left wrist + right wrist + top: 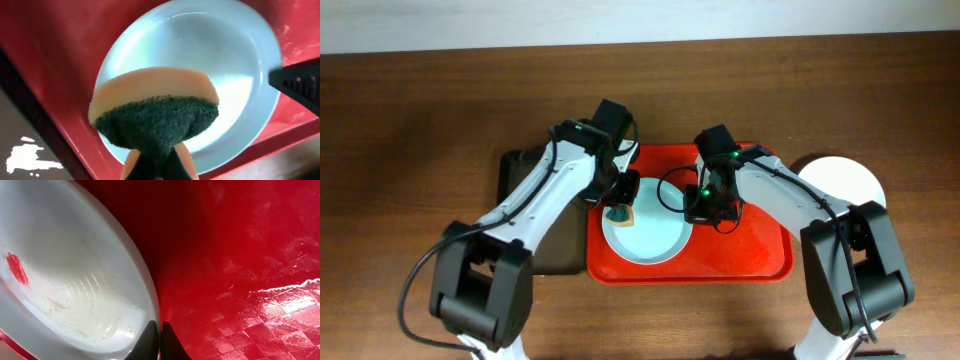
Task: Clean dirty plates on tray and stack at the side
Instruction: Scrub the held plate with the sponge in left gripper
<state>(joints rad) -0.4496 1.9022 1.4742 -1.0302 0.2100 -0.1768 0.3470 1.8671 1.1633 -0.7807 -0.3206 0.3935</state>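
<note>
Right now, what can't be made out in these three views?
Overhead: whether the side plate is one or a stack; seen top-down, right arm over its edge.
Left wrist: whether the sponge touches the tray plate; the sponge hides the contact.
Right wrist: whether the right gripper pinches that rim; frame bottom crops the fingers.

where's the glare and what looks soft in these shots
Left wrist: glare sweeps the plate, a blown-out white patch sits lower left, and the close sponge looks fairly sharp. Right wrist: bright streaks on the tray at right; the smear is a little soft. Overhead: even light, crisp, no strong glare.
</note>
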